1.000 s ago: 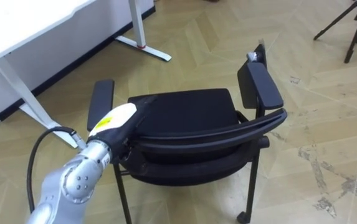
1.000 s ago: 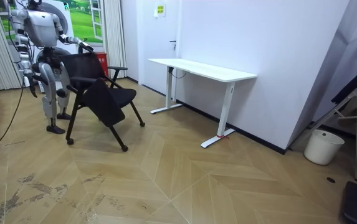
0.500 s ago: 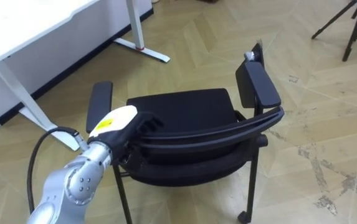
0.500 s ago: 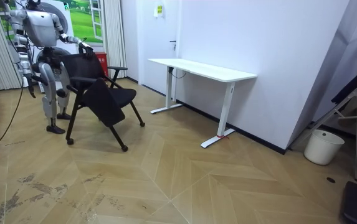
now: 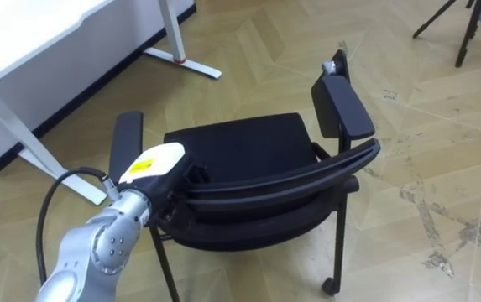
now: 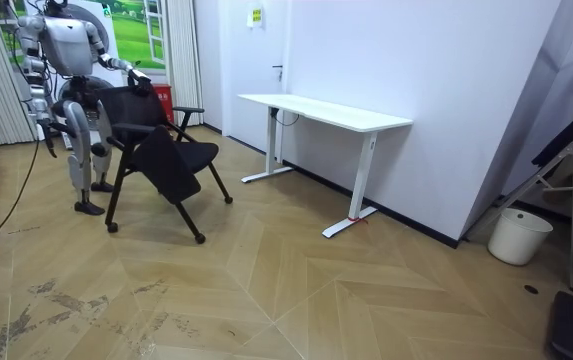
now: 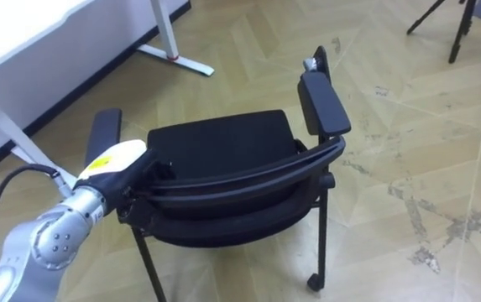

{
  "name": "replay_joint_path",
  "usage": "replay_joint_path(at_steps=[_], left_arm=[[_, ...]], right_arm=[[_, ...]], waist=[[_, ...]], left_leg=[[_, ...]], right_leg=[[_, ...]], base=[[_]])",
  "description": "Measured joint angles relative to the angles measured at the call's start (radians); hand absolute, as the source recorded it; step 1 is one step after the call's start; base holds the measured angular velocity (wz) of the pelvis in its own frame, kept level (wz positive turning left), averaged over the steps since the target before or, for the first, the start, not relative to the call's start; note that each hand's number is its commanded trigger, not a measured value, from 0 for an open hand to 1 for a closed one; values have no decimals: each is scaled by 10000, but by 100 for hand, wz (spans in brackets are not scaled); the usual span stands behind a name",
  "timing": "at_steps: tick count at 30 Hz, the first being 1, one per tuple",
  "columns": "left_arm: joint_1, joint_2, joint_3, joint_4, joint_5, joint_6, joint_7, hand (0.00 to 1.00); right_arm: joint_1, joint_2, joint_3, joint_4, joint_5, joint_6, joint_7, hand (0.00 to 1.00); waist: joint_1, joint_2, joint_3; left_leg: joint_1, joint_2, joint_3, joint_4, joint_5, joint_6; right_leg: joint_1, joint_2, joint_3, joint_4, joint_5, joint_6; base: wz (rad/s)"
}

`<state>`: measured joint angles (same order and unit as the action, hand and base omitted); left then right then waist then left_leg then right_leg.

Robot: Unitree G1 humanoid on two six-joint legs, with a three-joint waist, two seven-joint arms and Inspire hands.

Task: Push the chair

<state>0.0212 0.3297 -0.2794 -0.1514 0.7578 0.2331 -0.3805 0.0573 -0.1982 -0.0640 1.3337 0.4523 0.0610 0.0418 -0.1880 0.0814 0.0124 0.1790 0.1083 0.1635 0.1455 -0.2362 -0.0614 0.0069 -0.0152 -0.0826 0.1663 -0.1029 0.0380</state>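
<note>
My view has slid a little since a moment ago. The white desk with white metal legs (image 5: 30,42), the wooden floor (image 5: 257,50) and the black padded chair with armrests (image 5: 240,147) all slid together, so it was my head that moved. My left hand (image 5: 152,161) is still on the chair's back.

The desk stands at my far left, with its foot on the floor. Next is my left hand, its fingers bent over the top edge of the chair's back, holding it. The chair stands on the floor right in front of me, near the desk but apart from it. At the top right corner is a dark tripod (image 5: 462,29), well apart from the chair.

In the room view my right hand (image 6: 52,148) hangs by my side. It is open.
</note>
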Motion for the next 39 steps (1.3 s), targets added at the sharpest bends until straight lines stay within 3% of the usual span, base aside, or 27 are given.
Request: replay_joint_path(at_steps=[7,11,15,19,22,25,26,27,30,33,39], left_arm=[[-27,16,21,-68,-1,92,-108,100],[-23,56,37,-74,-12,324,-145,100],[-10,136,101,-17,-148,605,-86,100],[64,362,86,77,-620,797,233,100],[94,682,99,63,-997,942,459,100],[91,920,123,-27,-1245,927,695,100],[72,1001,146,-59,-1284,877,770,100],[70,1138,148,-81,-1319,797,833,100],[72,1237,224,-125,-1266,554,843,100],[68,1238,302,-125,-1369,319,806,100],[92,1216,403,-126,-1340,-194,798,100]], right_arm=[[73,44,-602,800,1736,46,364,0],[277,119,-1600,1036,3686,48,10,0],[452,104,-3302,1043,4840,-10,-1179,0],[521,138,-4363,456,5841,-84,-2807,0],[686,298,-4718,-1446,6008,-199,-4327,0],[701,313,-4858,-4073,5673,-500,-5703,0],[674,343,-4824,-5183,5386,-713,-6259,0],[677,347,-4685,-6179,5157,-985,-6762,0],[614,404,-4661,-8132,4124,-1559,-7741,0],[631,505,-4484,-10236,2356,-1759,-8741,0],[532,468,-3709,-13189,-1263,-1917,-9904,0]], waist=[[-125,81,-60],[-375,75,-35],[-842,165,-31],[-1065,260,-36],[-1100,252,-52],[-1113,230,-103],[-1091,202,-92],[-1066,127,-139],[-1044,79,-158],[-908,223,-188],[-602,272,-186]], left_leg=[[-91,9,-19,16,0,0],[-89,3,-22,8,0,0],[-131,-63,-13,13,0,0],[-122,-147,8,12,0,1],[-221,-230,76,46,-1,1],[-538,-342,280,120,-1,2],[-605,-359,293,226,-1,2],[-739,-347,289,306,-1,2],[-934,-303,308,463,-1,2],[-1145,-306,453,621,-1,2],[-1209,-319,764,541,-1,2]], right_leg=[[-56,1,-32,4,1,-1],[-45,-4,24,8,-2,3],[-52,5,427,45,-79,42],[-178,-37,589,227,-114,83],[-477,-72,815,513,-147,105],[-943,-167,933,803,-159,158],[-1002,-179,979,856,-153,163],[-1113,-179,978,893,-148,153],[-1150,-165,980,840,-122,118],[-1309,-163,1101,817,-89,121],[-1547,-139,1262,943,-92,126]], base=[[2],[2],[8],[-9],[-18],[-8],[-7],[0],[9],[-6],[-7]])
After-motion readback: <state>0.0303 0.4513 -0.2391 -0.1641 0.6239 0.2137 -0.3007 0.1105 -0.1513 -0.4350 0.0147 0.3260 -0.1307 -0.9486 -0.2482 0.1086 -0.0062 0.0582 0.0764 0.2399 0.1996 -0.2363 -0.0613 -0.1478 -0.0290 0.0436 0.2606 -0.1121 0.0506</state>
